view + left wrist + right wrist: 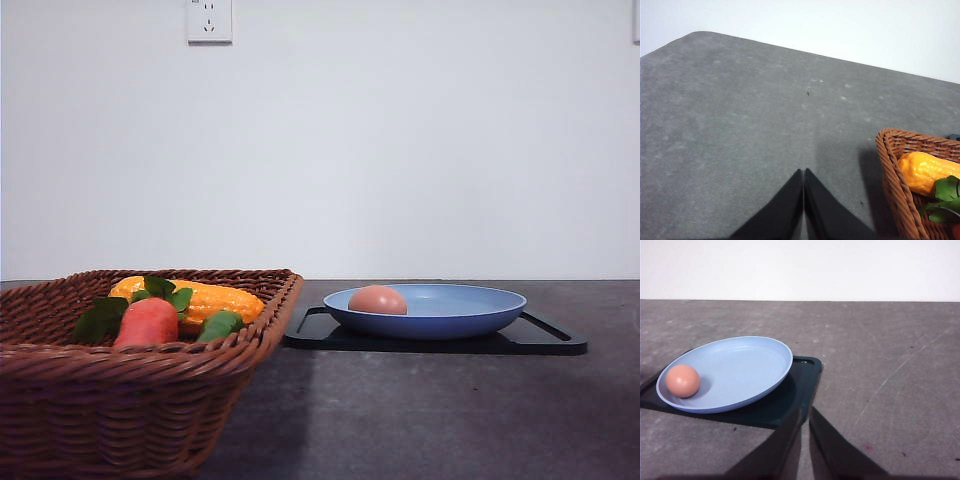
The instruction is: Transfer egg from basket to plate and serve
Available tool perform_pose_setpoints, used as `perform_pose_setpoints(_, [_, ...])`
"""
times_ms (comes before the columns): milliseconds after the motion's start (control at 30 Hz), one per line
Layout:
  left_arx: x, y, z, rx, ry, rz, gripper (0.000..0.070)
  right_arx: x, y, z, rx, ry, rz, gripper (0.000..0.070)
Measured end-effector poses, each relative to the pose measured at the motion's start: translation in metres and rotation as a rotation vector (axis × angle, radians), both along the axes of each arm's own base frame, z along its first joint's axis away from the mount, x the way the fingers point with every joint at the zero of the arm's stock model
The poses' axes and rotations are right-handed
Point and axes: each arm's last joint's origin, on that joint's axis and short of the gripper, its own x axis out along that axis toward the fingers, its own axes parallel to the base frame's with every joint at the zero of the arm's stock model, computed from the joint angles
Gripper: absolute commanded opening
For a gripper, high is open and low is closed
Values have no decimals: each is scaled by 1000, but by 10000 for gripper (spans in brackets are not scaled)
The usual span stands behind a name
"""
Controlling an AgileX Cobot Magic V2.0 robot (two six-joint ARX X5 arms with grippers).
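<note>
Egg (377, 300) already resting inside the light blue plate (470, 305), near its left rim, atop a black tray (545, 343). Wicker basket (150, 400) holding carrot, corn and green pieces. Left fingers (790, 205) and right fingers (832, 445) pressed together, empty. Serving seemingly remaining.

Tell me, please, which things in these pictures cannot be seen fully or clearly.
- Basket: front view, its left and bottom cut by the picture's edge; left wrist view, one corner visible.
- Green pieces in the basket: front view, near rim hides their lower parts.
- Tray: the plate covers its middle.
- Egg: plate's rim hides its underside.
</note>
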Motion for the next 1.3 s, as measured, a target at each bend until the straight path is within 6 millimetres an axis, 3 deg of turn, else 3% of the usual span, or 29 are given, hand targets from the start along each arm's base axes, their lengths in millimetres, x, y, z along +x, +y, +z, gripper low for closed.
perform_pose_setpoints(1300, [0,0,0,0,0,0,0,0,0,0,0,0,0,3])
